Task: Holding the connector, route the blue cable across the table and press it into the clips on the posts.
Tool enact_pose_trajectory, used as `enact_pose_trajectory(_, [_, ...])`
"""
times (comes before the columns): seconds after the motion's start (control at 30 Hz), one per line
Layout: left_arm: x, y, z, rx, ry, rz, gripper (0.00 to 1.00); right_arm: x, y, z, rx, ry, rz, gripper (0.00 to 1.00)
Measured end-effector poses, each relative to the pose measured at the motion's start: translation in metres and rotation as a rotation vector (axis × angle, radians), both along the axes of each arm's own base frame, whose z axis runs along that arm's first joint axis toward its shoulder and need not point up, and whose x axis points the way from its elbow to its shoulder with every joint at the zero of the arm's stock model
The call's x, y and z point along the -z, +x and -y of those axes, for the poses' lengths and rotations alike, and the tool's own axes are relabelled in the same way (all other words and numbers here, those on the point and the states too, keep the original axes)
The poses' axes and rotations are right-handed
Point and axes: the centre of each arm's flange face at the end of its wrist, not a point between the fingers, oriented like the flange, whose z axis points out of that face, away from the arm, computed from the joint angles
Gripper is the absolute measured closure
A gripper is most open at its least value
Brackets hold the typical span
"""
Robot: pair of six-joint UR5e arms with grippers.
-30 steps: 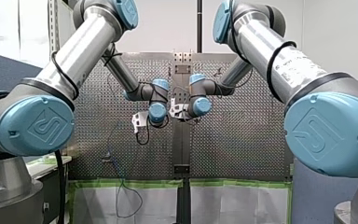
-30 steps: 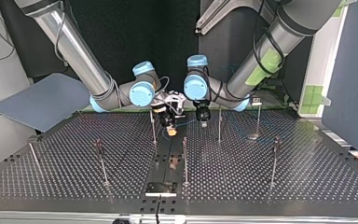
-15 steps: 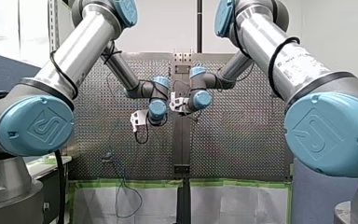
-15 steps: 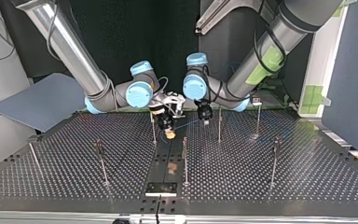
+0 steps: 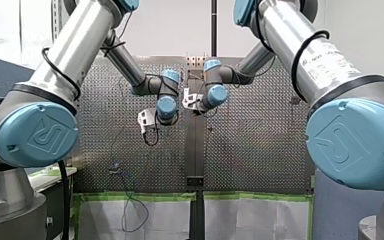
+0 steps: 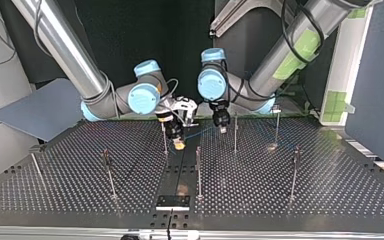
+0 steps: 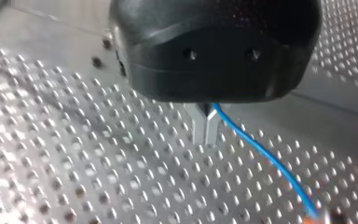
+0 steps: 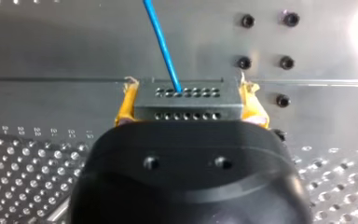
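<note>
At the top view's left, my right pincer (image 6: pixel 179 144) clamps the connector (image 8: pixel 186 103) between yellow pads. The cable (image 7: pixel 261 154) runs right to my left pincer (image 7: pixel 205 127), pinched narrow on it. Posts (image 6: pixel 235 135) stand just beside both, and the tabletop's (image 6: pixel 305 200) edges are well apart.

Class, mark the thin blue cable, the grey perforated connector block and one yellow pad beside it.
thin blue cable (image 8: pixel 161 44): right wrist view, middle of the strand.
grey perforated connector block (image 8: pixel 186 106): right wrist view, its holed face.
yellow pad (image 8: pixel 125 107): right wrist view, its outer side.
</note>
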Motion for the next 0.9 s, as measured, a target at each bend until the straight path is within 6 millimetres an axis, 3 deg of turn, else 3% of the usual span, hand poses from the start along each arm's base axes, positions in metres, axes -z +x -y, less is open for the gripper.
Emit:
enact_pose_trajectory(0.53, [-0.067, -0.031, 0.0, 0.026, -0.033, 0.069, 1.0, -0.042, -0.034, -0.03, 0.018, 0.02, 0.015, 1.0])
enact_pose_trajectory(0.9, [-0.115, -0.045, -0.001, 0.068, -0.056, 0.132, 1.0, -0.1, -0.054, -0.044, 0.029, -0.008, 0.044, 1.0])
